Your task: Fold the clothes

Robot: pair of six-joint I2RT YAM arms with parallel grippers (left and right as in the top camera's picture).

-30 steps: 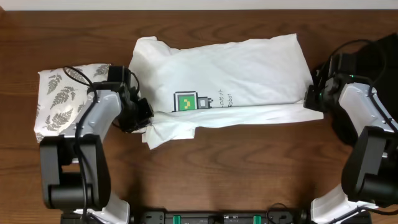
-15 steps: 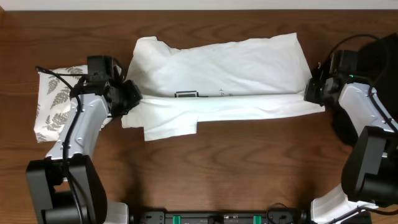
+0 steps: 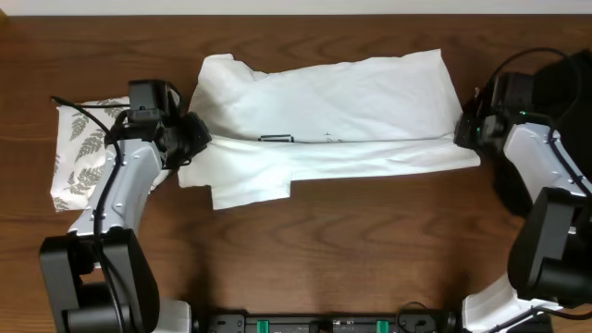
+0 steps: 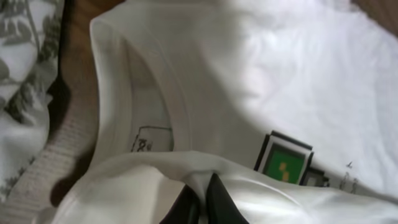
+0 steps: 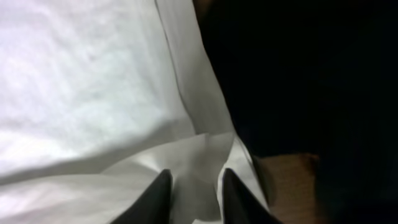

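The clothes, a white T-shirt [image 3: 351, 92], lie crosswise on the table. The near long edge is folded up over the chest, leaving only a sliver of the green graphic [image 3: 276, 140] showing. My left gripper [image 3: 191, 139] is at the collar end, shut on the folded edge. In the left wrist view its fingertips [image 4: 217, 199] pinch white cloth just below the collar [image 4: 118, 106] and the graphic [image 4: 286, 163]. My right gripper [image 3: 462, 137] is at the hem end. Its jaws stand apart with loose white cloth [image 5: 93, 74] between them [image 5: 196, 196].
A folded fern-print cloth [image 3: 79, 153] lies left of the shirt under my left arm, seen also in the left wrist view [image 4: 25, 37]. A black garment [image 3: 564, 83] is heaped at the right edge, close beside my right gripper. Bare wooden table [image 3: 370, 240] lies in front.
Both grippers carried the shirt's near edge toward the back, folding it over the graphic. The right jaws, shut before, have parted.
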